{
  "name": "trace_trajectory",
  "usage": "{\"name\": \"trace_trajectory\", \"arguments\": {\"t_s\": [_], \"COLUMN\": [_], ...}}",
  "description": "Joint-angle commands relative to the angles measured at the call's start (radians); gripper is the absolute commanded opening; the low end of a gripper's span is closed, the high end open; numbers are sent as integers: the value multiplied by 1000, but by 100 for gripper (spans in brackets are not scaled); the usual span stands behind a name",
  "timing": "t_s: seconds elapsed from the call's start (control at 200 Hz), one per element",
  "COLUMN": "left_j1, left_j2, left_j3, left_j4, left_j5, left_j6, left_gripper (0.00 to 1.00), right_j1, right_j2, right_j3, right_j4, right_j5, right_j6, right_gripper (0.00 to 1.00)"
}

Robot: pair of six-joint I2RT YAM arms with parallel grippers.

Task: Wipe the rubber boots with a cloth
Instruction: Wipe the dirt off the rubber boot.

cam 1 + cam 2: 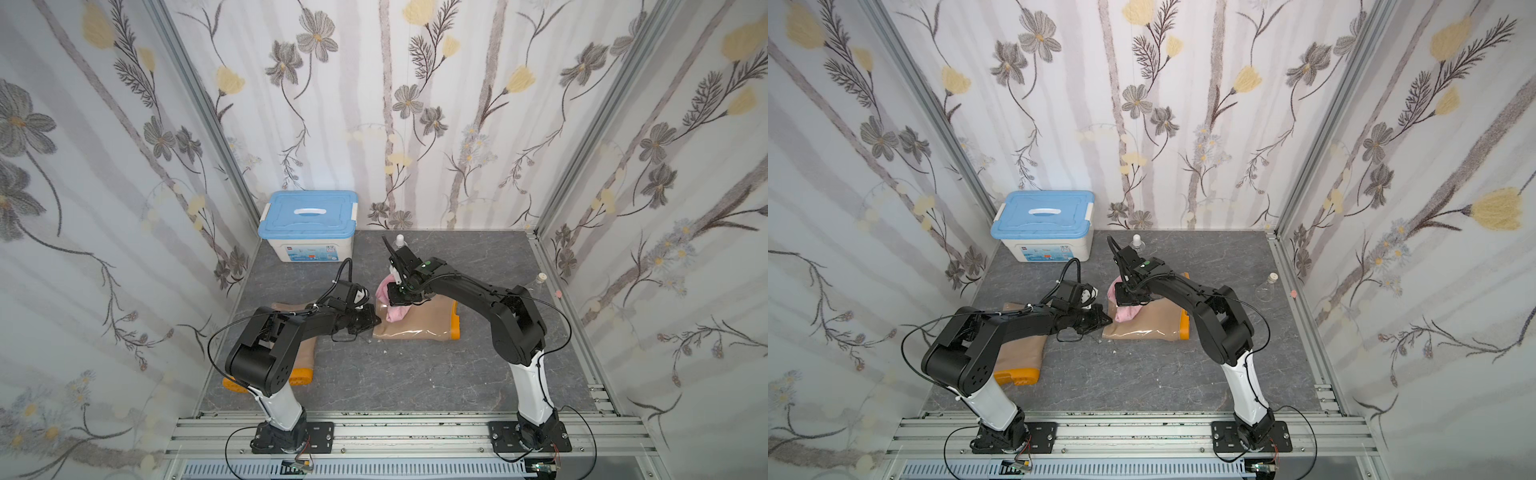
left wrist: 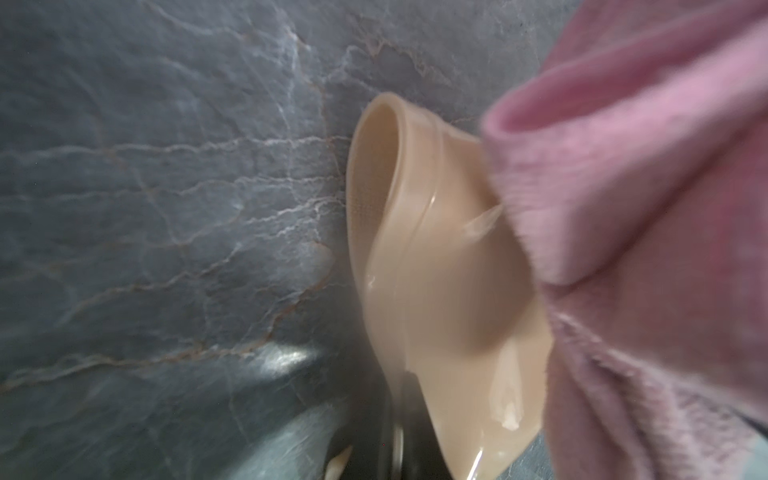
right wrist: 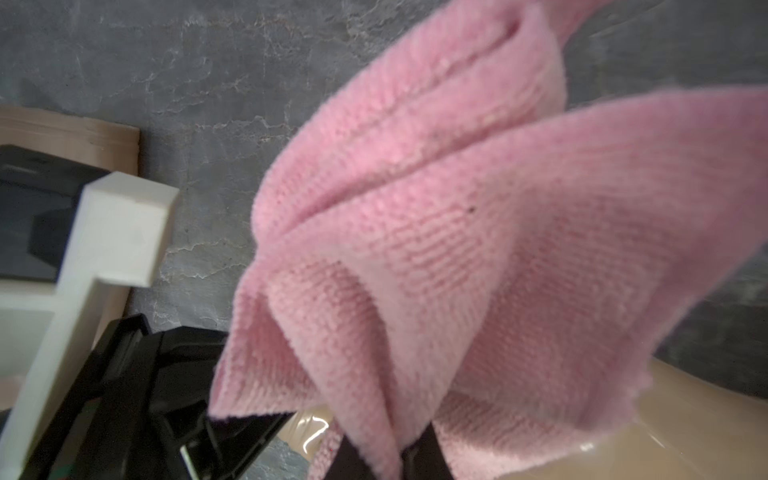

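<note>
Two tan rubber boots with orange soles lie on the grey floor. One boot (image 1: pixel 419 326) (image 1: pixel 1150 328) is in the middle with the pink cloth (image 1: pixel 395 313) (image 1: pixel 1127 313) draped on its shaft. The other boot (image 1: pixel 301 353) (image 1: pixel 1021 349) lies partly under my left arm. My left gripper (image 1: pixel 374 322) (image 1: pixel 1106 321) (image 2: pixel 415 465) is shut on the rim of the middle boot (image 2: pixel 436 270). Above that shaft, my right gripper (image 1: pixel 395 297) (image 1: pixel 1127 297) (image 3: pixel 399 457) is shut on a bunched fold of the cloth (image 3: pixel 457 228) (image 2: pixel 644 249).
A white storage box with a blue lid (image 1: pixel 309 226) stands at the back left. A small white-capped bottle (image 1: pixel 400 240) is behind my right wrist. A clear flask (image 1: pixel 539 279) sits by the right wall. Small crumbs (image 1: pixel 384 351) lie in front of the middle boot.
</note>
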Motion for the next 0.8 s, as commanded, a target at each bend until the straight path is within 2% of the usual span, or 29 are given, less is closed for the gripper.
{"name": "trace_trajectory", "arguments": {"t_s": [0.0, 0.15, 0.315, 0.555, 0.724, 0.794], "left_j1": [-3, -3, -3, 0, 0, -1], "left_j2": [4, 4, -7, -21, -32, -38], "left_j3": [-13, -29, -51, -63, -60, -62], "left_j4": [5, 43, 61, 65, 40, 39], "left_j5": [24, 29, 6, -11, -22, -27], "left_j6": [-15, -34, -45, -45, -37, -38], "left_gripper": [0, 0, 0, 0, 0, 0], "right_j1": [7, -9, -25, -120, -129, -124], "right_j2": [61, 76, 75, -133, -202, -233], "right_j3": [65, 70, 83, -133, -172, -175], "right_j4": [-70, -172, -352, -407, -530, -507], "right_j5": [-77, -3, 219, 450, 764, 772], "right_j6": [-32, -69, -136, -158, -177, -193], "right_gripper": [0, 0, 0, 0, 0, 0]}}
